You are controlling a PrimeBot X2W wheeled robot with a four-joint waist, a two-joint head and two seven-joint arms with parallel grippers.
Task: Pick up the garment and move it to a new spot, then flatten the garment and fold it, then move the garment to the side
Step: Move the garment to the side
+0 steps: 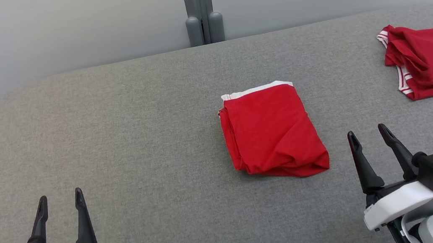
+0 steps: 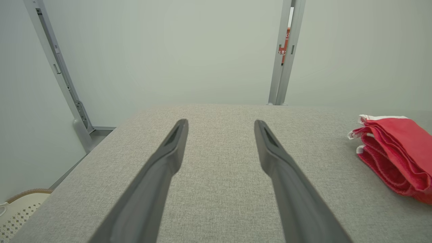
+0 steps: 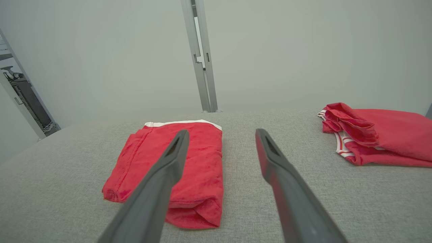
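Grey fabric table (image 1: 123, 122), folded red garment (image 1: 271, 131) at centre, left gripper (image 1: 60, 195) and right gripper (image 1: 366, 130) both spread, empty

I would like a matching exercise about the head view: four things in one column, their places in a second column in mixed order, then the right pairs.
Things:
1. folded red garment
2. rumpled red garment
3. left gripper
4. grey post

Places:
A. behind the far edge of the grey table
B. middle of the table
C. lower left, open and empty
D. far right of the table

Pairs: 1-B, 2-D, 3-C, 4-A.
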